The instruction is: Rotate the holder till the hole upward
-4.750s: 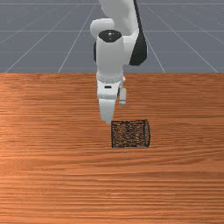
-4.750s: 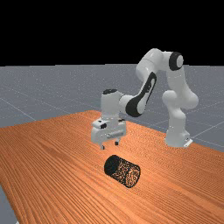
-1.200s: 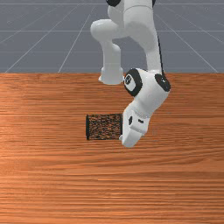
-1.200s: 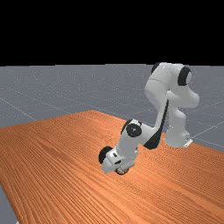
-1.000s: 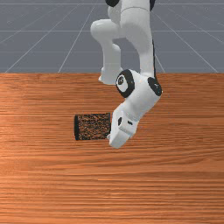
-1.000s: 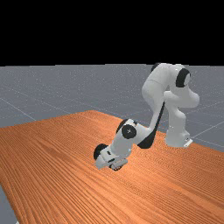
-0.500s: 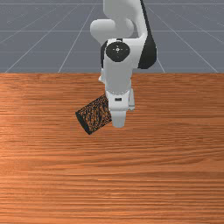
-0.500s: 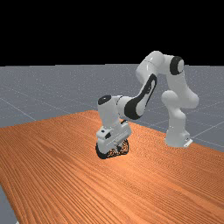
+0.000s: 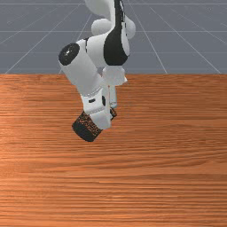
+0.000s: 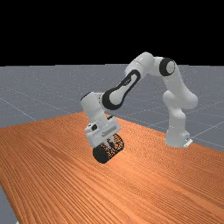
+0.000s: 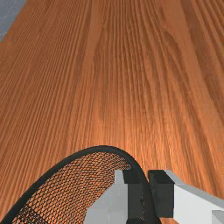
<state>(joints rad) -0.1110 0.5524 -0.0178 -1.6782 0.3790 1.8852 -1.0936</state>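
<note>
Three views, one worktop [image 9: 177, 168]
Front view faces the arm [image 9: 80, 66] from above; far view shares both from farther off; wrist view looks down close.

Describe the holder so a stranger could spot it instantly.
On the orange-brown wooden table, follow the white-and-grey arm down to its end effector. The holder is the black cylinder pinched there by its open rim. Its see-through mesh wall sets it apart from the arm's solid shell and the wood.
</note>
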